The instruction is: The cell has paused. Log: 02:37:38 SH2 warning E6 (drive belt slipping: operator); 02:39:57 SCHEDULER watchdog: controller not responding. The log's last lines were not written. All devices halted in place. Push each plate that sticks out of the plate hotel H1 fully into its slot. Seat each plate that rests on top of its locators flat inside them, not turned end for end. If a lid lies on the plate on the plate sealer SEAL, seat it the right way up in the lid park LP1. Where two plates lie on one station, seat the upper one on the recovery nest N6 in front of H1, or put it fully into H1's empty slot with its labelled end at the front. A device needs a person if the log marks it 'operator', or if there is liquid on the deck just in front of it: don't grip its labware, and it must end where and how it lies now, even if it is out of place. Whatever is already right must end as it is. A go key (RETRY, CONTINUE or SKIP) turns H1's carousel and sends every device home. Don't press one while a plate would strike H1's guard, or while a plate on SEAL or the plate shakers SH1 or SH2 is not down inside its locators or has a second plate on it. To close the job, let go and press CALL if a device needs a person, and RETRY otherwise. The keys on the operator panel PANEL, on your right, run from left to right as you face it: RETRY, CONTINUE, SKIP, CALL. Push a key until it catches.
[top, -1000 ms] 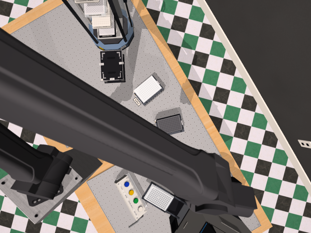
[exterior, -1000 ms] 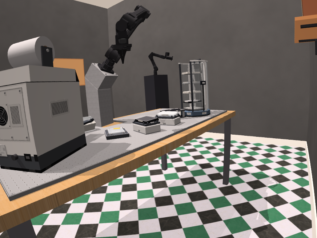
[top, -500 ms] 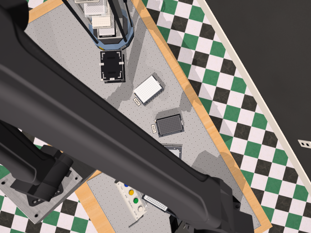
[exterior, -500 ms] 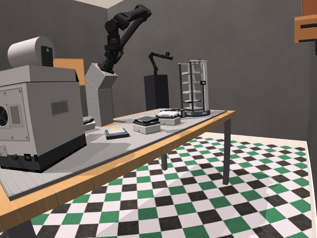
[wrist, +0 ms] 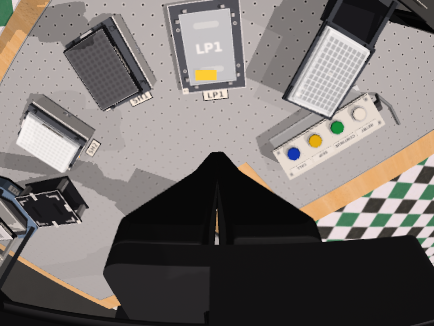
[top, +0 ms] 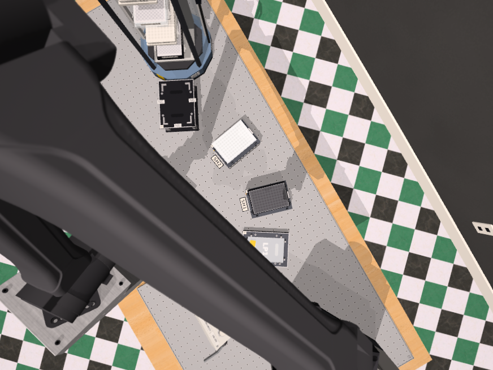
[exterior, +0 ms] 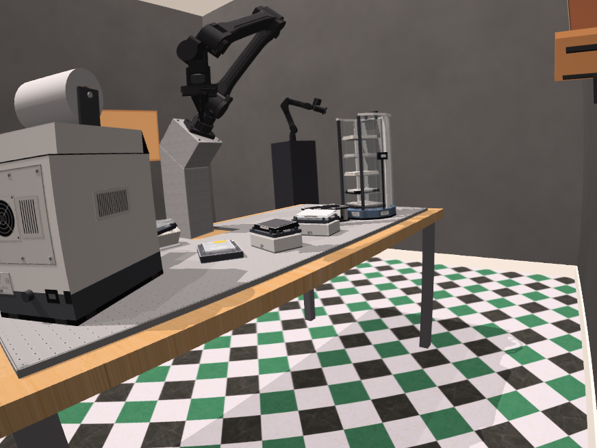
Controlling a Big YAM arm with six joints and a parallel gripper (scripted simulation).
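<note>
My gripper (wrist: 217,162) is shut and empty, held high over the deck and pointing down. Below it in the wrist view are the operator panel PANEL (wrist: 329,135) with blue, yellow, green and white keys, and a white plate (wrist: 329,71) on the tray of the sealer SEAL. The lid park LP1 (wrist: 205,45) shows a pale surface with a yellow mark (top: 267,247). A dark plate (top: 268,197) lies on SH1 and a white plate (top: 234,142) on SH2. The black nest N6 (top: 177,104) is bare in front of the plate hotel H1 (top: 167,31).
My arm (top: 159,190) crosses the top view and hides the panel and sealer there. The big sealer housing (exterior: 72,212) stands at the near table end. H1's tower (exterior: 365,166) stands at the far end. The wooden table edge (top: 318,171) runs beside the stations.
</note>
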